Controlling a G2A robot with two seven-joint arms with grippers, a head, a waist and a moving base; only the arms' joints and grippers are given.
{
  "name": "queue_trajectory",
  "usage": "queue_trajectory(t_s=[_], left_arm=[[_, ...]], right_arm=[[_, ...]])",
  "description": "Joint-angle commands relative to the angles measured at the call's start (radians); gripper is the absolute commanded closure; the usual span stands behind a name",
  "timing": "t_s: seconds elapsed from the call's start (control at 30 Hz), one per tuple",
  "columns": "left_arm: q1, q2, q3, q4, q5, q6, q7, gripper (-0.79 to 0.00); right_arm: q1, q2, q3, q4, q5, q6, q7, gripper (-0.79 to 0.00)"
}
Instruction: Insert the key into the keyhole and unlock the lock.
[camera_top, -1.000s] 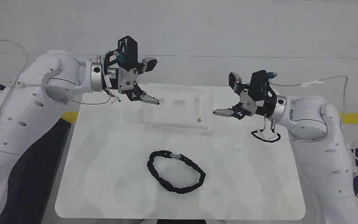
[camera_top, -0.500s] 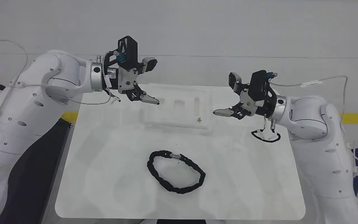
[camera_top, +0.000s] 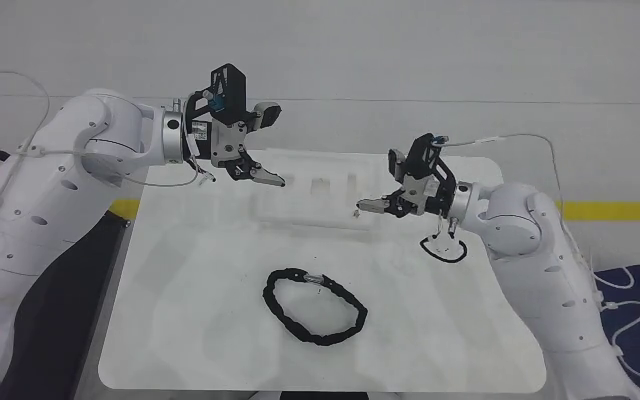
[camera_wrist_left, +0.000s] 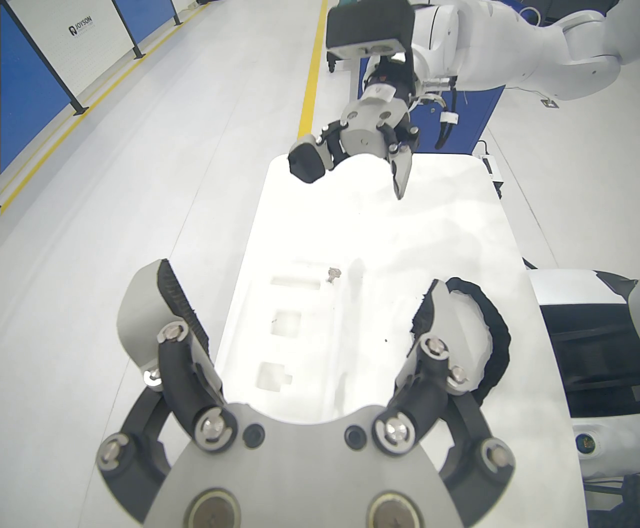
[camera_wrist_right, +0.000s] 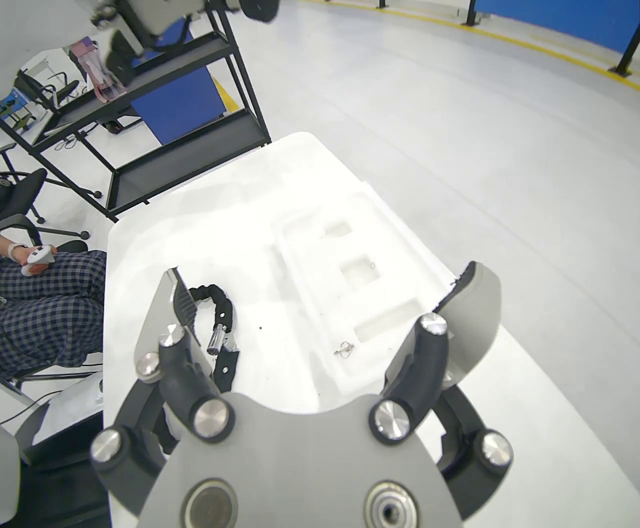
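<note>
While the left gripper (camera_wrist_left: 300, 275) and right gripper (camera_wrist_right: 322, 270) spread empty fingers wide, one key (camera_top: 355, 212) and one chain lock (camera_top: 315, 305) lie apart.

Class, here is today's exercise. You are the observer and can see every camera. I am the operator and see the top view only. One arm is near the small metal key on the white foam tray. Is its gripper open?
Observer: Yes. In the right wrist view the right gripper is open and holds nothing.
Operator: Is the key inside a recess?
Observer: No. The small metal key lies on the white foam tray, just outside its long recess.
Operator: And the other arm?
Observer: The left wrist view shows the left gripper open and empty too.
</note>
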Motion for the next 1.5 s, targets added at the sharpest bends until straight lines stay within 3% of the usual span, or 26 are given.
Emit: queue_trajectory(t_s=[0.0,0.17,0.4,0.63,0.77,1.47], left_arm=[[0.000,0.000,0.000,0.000,0.000,0.000,0.000,-0.785],[0.000,0.000,0.000,0.000,0.000,0.000,0.000,-0.785],[0.000,0.000,0.000,0.000,0.000,0.000,0.000,-0.785],[0.000,0.000,0.000,0.000,0.000,0.000,0.000,-0.785],[0.000,0.000,0.000,0.000,0.000,0.000,0.000,-0.785],[0.000,0.000,0.000,0.000,0.000,0.000,0.000,-0.785]], right_arm=[[0.011,-0.006,-0.034,0.015,-0.002,0.059,0.019,-0.785],[0.026,-0.020,-0.093,0.027,-0.004,0.239,0.060,-0.785],[0.047,-0.045,-0.170,0.001,-0.023,0.583,0.145,-0.785],[0.078,-0.075,-0.259,0.044,-0.027,0.779,0.201,-0.785],[0.095,-0.091,-0.294,0.074,-0.015,0.827,0.206,-0.785],[0.084,-0.094,-0.294,0.067,-0.013,0.858,0.211,-0.785]])
